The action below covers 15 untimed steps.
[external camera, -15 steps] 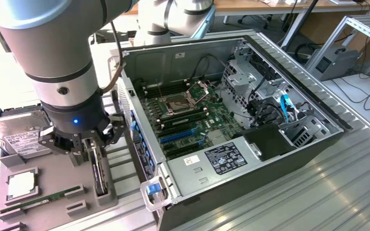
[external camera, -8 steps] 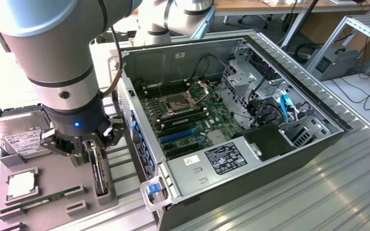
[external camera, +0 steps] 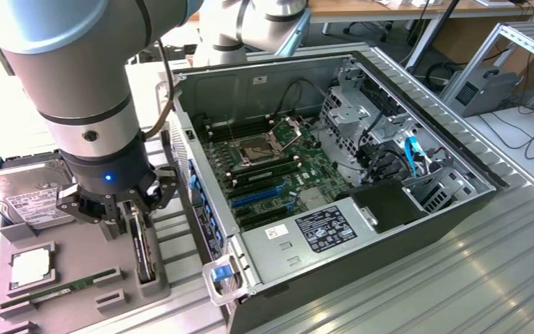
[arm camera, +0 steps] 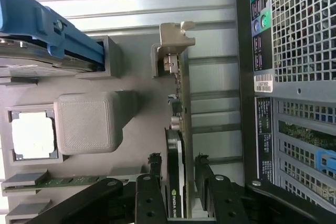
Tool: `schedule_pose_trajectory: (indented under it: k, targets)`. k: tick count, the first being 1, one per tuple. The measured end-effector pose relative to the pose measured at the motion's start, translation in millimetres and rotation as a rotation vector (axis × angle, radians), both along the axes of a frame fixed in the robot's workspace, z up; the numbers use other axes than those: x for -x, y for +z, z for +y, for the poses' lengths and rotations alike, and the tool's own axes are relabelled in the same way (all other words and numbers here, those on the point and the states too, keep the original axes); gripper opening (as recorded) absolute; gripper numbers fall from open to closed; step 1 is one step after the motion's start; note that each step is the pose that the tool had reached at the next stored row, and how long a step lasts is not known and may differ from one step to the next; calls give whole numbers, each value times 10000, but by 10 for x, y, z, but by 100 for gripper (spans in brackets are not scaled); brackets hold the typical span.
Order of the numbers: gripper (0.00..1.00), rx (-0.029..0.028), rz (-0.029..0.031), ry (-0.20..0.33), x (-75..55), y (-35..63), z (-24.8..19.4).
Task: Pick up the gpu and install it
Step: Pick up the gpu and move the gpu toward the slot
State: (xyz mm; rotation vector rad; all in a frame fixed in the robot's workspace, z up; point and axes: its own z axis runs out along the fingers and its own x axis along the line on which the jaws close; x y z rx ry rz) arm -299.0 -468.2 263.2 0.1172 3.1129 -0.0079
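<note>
Exterior view first. Finds the gripper point(external camera: 130, 212) poised over the gpu point(external camera: 144, 245), fingers spread to either side of the card and not pinching it. Confirms as much from the wrist view: gripper point(arm camera: 177, 162) astride the gpu point(arm camera: 175, 142), a sliver of gap on each side, nothing held. Places the gpu upright on its long edge in a slot of the grey tray point(external camera: 86, 250), along the tray's edge nearest the computer case point(external camera: 277, 76).

Judges the task hardly begun: no grasp, no lift, nothing installed. Notes the blue expansion slots point(external camera: 258, 196) on the motherboard point(external camera: 290, 170) bare, with the case lying open.

As to make and feel:
- Thin, flat, dark card with a glossy black shroud.
- Pale metal bracket point(arm camera: 176, 35) at the end away from the gripper.
- Matte tray of finely ridged printed plastic, with blocky, round-cornered holders.
- Sheet-metal case, with a perforated grille point(arm camera: 304, 24) on its outside.
- Ribbed aluminium table point(external camera: 489, 278) beneath it all.
- Boxy silver hard drive point(external camera: 26, 198) with a white label, at the tray's far corner.
</note>
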Motion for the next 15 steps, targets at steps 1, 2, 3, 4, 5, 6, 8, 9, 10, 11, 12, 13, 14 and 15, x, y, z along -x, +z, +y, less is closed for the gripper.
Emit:
schedule_pose_trajectory:
  k: [1, 2, 3, 4, 5, 6, 8, 9, 10, 11, 12, 13, 14, 15]
  targets:
    - [39, 4, 1, 1, 1, -7, 6]
    - [39, 7, 1, 1, 2, -16, 12]
    - [39, 10, 1, 0, 2, -25, 20]
    - [39, 15, 0, 1, 2, -33, 27]
    - [39, 32, 2, 0, 2, -39, 39]
    - [39, 51, 1, 1, 3, -47, 50]
    - [39, 72, -1, 0, 4, -66, 65]
    - [39, 79, 1, 0, 3, -75, 71]
    - [39, 83, 1, 1, 3, -84, 74]
    - [39, 87, 1, 0, 3, -92, 79]
    - [39, 91, 1, 1, 3, -101, 83]
    - [39, 93, 1, 0, 3, -110, 88]
    - [39, 93, 0, 0, 4, -120, 92]
    - [39, 94, 1, 0, 3, -129, 96]
